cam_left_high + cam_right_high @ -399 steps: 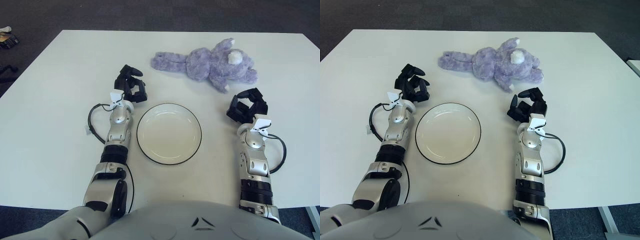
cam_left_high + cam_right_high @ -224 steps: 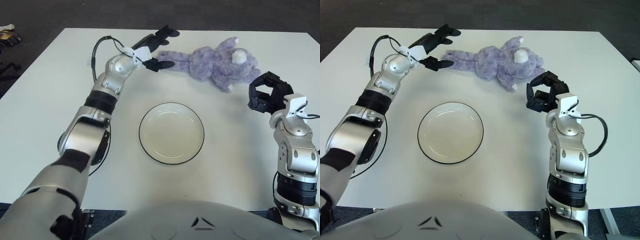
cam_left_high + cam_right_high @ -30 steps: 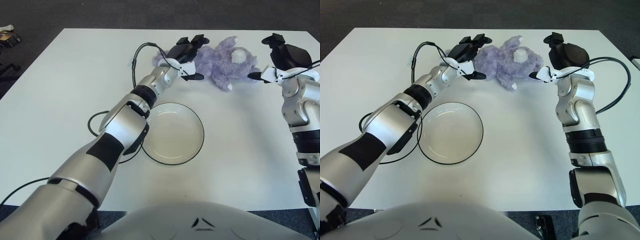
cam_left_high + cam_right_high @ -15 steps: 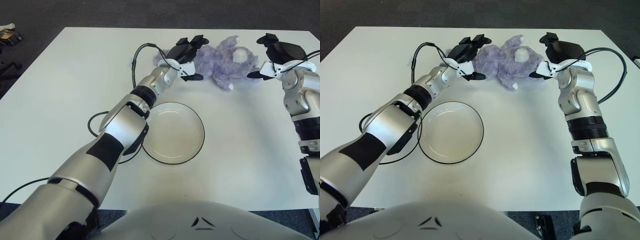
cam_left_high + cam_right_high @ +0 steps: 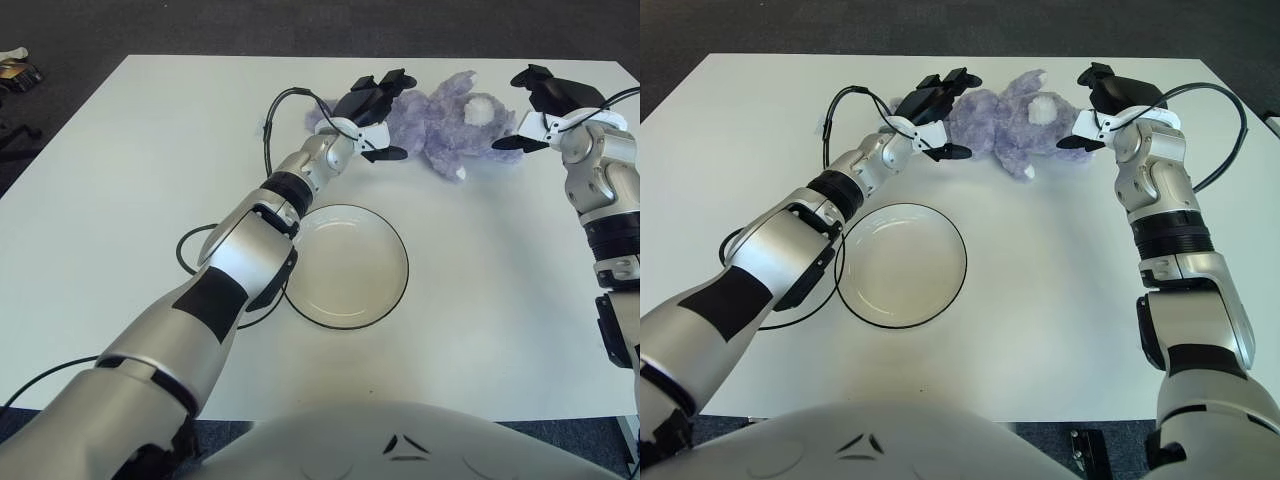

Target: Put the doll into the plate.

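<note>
Doll, a purple plush rabbit-like soft toy (image 5: 440, 125), lies face down at the far edge of the white table (image 5: 120, 200), flanked by both hands. Left hand (image 5: 372, 110) is at the toy's left end: black fingers (image 5: 385, 85) spread wide over the plush, one lower finger pointing right beneath the body; they sit against the fur but have not closed around it. Right hand (image 5: 1102, 100) is at the toy's right end, its black fingers also spread, one tip touching or just beside the plush near the white patch (image 5: 1041, 108); whether that tip presses in, cannot tell. No grasp on either side.

Round white plate with a thin black rim (image 5: 345, 267) sits well nearer the robot's body than the left hand, below the left forearm, apart from the toy and with nothing in it. Black cable (image 5: 285, 100) loops off the left wrist, a second loop lying on the table left of the plate
</note>
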{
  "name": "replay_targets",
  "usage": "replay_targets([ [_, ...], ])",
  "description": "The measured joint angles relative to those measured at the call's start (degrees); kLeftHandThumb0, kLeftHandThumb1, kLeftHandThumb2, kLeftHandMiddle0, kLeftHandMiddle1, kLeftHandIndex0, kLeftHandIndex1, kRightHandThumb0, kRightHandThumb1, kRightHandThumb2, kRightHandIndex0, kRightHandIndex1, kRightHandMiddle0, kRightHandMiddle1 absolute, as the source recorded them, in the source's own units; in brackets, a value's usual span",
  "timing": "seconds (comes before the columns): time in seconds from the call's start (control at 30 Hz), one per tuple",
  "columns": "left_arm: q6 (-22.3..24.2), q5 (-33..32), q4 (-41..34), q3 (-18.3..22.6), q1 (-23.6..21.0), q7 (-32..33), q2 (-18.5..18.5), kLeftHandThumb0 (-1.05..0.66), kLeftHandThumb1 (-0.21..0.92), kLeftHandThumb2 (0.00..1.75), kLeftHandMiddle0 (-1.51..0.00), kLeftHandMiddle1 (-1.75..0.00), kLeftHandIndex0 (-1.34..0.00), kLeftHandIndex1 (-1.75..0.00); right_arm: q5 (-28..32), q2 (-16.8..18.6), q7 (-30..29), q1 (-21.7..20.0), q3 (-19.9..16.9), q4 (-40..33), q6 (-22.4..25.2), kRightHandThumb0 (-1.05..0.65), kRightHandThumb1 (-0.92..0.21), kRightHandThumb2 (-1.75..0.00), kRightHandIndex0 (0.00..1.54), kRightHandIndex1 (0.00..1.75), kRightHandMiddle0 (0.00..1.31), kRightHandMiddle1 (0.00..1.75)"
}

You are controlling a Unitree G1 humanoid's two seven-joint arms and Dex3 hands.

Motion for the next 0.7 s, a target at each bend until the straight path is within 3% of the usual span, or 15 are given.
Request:
replay_targets([
  [0.13, 0.17, -0.12, -0.07, 0.21, 0.06, -0.05, 0.13, -0.69, 0.33, 0.82, -0.08, -0.92, 0.00, -0.83, 1.22, 0.82, 0.13, -2.61, 1.30, 5.97, -1.85, -0.99, -0.74, -0.30, 0.91, 1.75, 0.00, 0.67],
  [0.3, 0.25, -0.14, -0.41, 0.29, 0.07, -0.20, -0.08, -0.70, 0.33, 0.82, -0.10, -0.86, 0.00, -0.84, 4.34, 1.75, 1.98, -5.28, 1.89, 13.20, -4.64, -0.96, -0.74, -0.29, 0.99, 1.75, 0.00, 0.71],
  [0.57, 0.25, -0.35, -0.42, 0.64, 0.15, -0.31, 0.02, -0.75, 0.36, 0.78, -0.11, -0.81, 0.00, -0.85, 7.06, 1.90, 3.28, -6.60, 2.50, 16.75, -9.18, -0.88, -0.72, -0.29, 1.12, 1.75, 0.00, 0.78],
  [0.7, 0.25, -0.40, -0.42, 0.69, 0.19, -0.31, 0.01, -0.77, 0.38, 0.77, -0.11, -0.80, 0.00, -0.85, 8.41, 1.90, 3.77, -7.25, 2.65, 18.06, -11.25, -0.84, -0.66, -0.37, 1.09, 1.75, 0.00, 0.75],
])
